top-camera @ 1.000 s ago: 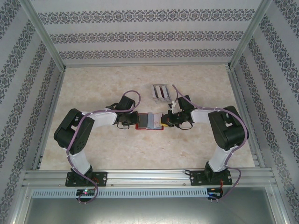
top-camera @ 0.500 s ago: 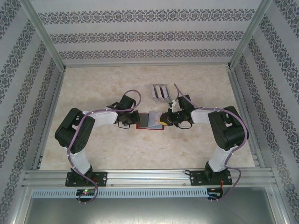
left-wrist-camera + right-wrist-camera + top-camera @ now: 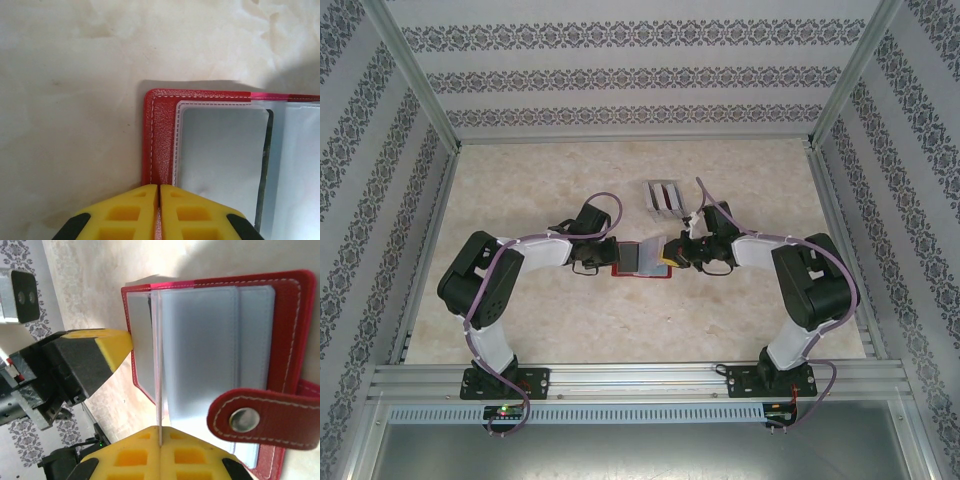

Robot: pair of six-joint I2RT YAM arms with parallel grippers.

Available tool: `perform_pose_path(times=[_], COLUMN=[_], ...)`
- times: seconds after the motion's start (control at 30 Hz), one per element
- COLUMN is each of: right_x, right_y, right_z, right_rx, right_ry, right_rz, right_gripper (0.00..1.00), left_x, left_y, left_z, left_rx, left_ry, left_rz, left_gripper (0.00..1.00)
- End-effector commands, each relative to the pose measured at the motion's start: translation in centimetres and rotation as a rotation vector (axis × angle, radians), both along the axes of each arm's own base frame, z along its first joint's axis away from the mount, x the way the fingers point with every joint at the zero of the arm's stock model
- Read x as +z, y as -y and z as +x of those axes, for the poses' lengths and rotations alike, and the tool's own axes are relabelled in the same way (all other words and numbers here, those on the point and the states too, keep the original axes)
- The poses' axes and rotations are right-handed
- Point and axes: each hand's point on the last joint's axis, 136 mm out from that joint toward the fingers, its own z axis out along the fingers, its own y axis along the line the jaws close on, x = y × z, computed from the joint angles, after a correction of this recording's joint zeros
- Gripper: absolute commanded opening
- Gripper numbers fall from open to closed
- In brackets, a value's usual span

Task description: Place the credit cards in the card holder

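Top view: wallet (image 3: 642,258) lies open and flat on the table (image 3: 520,180) at centre frame. Grey pockets face up, red cover shows at the edges. Left gripper (image 3: 603,263) is at the wallet's left edge, right gripper (image 3: 670,256) at its right edge. The 2 arms reach in low from either side. Stand (image 3: 649,200) sits just above the wallet, slightly right of centre, not touching it. Cards (image 3: 666,195) stand in its slots: 1 red and 1 dark edge readable, can't tell about a 3rd.

Left wrist view: left gripper (image 3: 159,189) is at bottom centre. Its yellow fingers (image 3: 135,210) are pressed together, clenched on the red border of the wallet (image 3: 161,130). The wallet's corner is right of centre, with a clear pocket (image 3: 220,150) inside the white stitching. Marble table (image 3: 65,100) takes the left half.

Right wrist view: right gripper (image 3: 160,432) is at bottom centre. Its yellow fingers (image 3: 130,455) are closed, pinching a thin translucent leaf (image 3: 158,365) of the wallet's pockets. The leaf is seen edge-on, lifted off the other pockets. Wallet (image 3: 292,315) is open across the right half. Snap tab (image 3: 255,417) at lower right lies over the pockets, metal snap facing the camera. Left gripper (image 3: 122,342) is at left middle, its yellow tip against the wallet's far edge.
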Motion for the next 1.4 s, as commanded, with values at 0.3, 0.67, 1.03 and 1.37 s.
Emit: perform_pose_path(times=[0.3, 0.67, 1.03, 1.37], right_x=[0.5, -1.3, -0.1, -0.2], right_y=[-4.1, -5.3, -6.0, -6.9], right_z=[-0.8, -0.6, -0.5, 0.3], right_rx=[0.129, 0.158, 0.187, 0.222], right_ry=[0.019, -0.003, 0.025, 0.029], right_rz=[0.002, -0.027, -0.010, 0.008], right_gripper=[0.00, 0.00, 0.00, 0.00], left_x=[-0.1, 0.6, 4.7, 2.0], left_y=[-1.5, -3.9, -7.8, -5.3], left_z=[-0.6, -0.7, -1.3, -0.7], left_rx=[0.058, 0.152, 0.317, 0.216], left_ry=[0.014, 0.047, 0.203, 0.110], left_rz=[-0.101, -0.135, -0.106, -0.088], left_gripper=[0.30, 0.55, 0.52, 0.36])
